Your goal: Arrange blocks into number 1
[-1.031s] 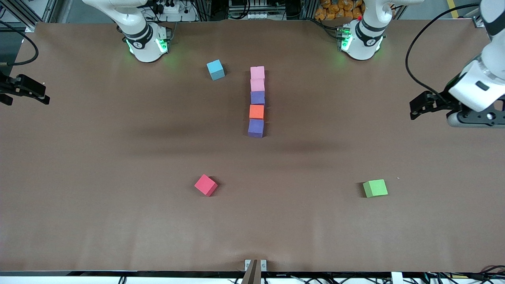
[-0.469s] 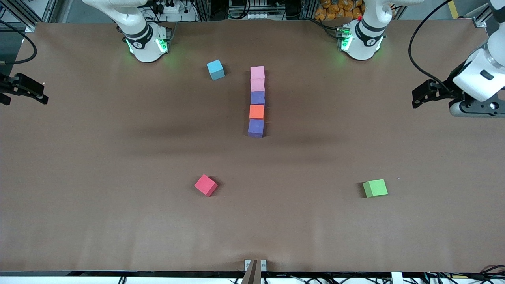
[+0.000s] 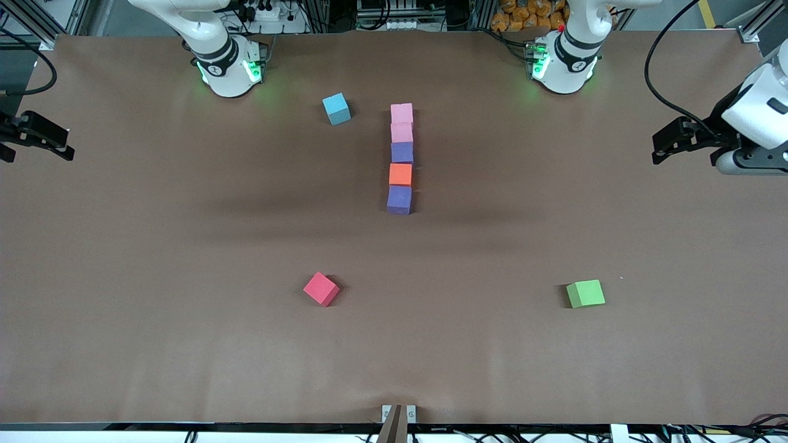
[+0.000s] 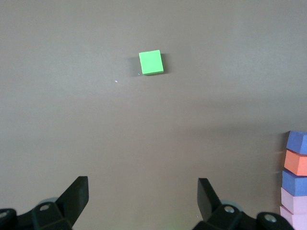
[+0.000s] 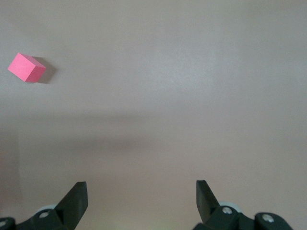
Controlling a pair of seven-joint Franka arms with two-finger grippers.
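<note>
Left tool (image 3: pixel 662 143) and right tool (image 3: pixel 37 136) hang open, empty, over opposite counter ends. Blocks (image 3: pixel 401 159) form a straight mid-counter line; probably light, squashy foam, best pinched across flat sides.

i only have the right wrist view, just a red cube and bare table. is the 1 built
Observer: A straight line of five blocks lies mid-table between the two bases, each touching the next.
Operator: colour order
Observer: From the bases toward the front camera: pink block, pink block, purple block, orange block, purple block.
Operator: any strays
Observer: A light blue cube sits apart beside the line, toward the right arm's base; a green cube lies nearer the front camera, toward the left arm's end.
Operator: left gripper
Observer: Left gripper is open, empty, over its end of the table.
</note>
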